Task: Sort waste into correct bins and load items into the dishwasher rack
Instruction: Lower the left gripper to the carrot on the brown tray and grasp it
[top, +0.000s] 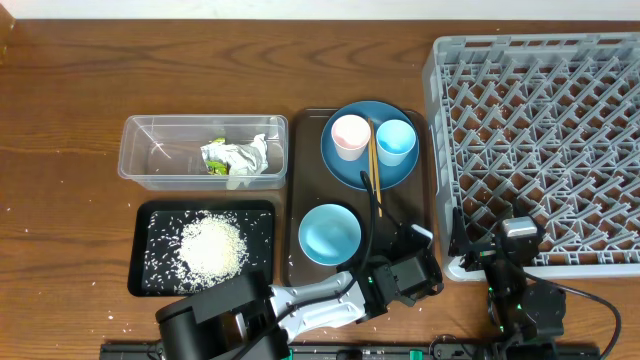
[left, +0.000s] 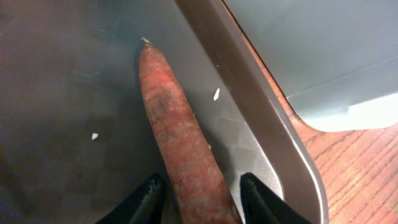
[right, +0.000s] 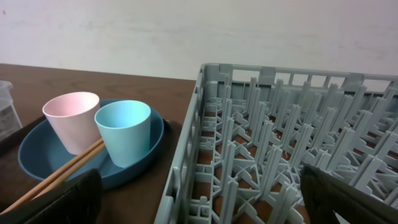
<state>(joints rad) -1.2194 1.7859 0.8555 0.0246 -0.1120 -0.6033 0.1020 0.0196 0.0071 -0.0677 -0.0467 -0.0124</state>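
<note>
An orange carrot (left: 177, 130) lies on the brown tray (left: 62, 74), and my left gripper (left: 202, 186) is open, one finger on each side of it with slim gaps. In the overhead view the left gripper (top: 418, 255) hides the carrot. My right gripper (right: 205, 199) is open and holds nothing, raised at the grey dishwasher rack's (top: 540, 130) front-left corner. The dark-blue plate (top: 350, 170) carries a pink cup (top: 350, 135), a light-blue cup (top: 396, 140) and chopsticks (top: 373, 165). The light-blue bowl (top: 330, 233) sits on the tray in front of the plate.
The clear tub (top: 150, 165) holds the crumpled wrapper (top: 235, 158). A heap of rice (top: 212, 245) lies in the black tray (top: 145, 215). A few rice grains (left: 216, 94) lie on the brown tray near its raised rim (left: 249, 81), beside the rack.
</note>
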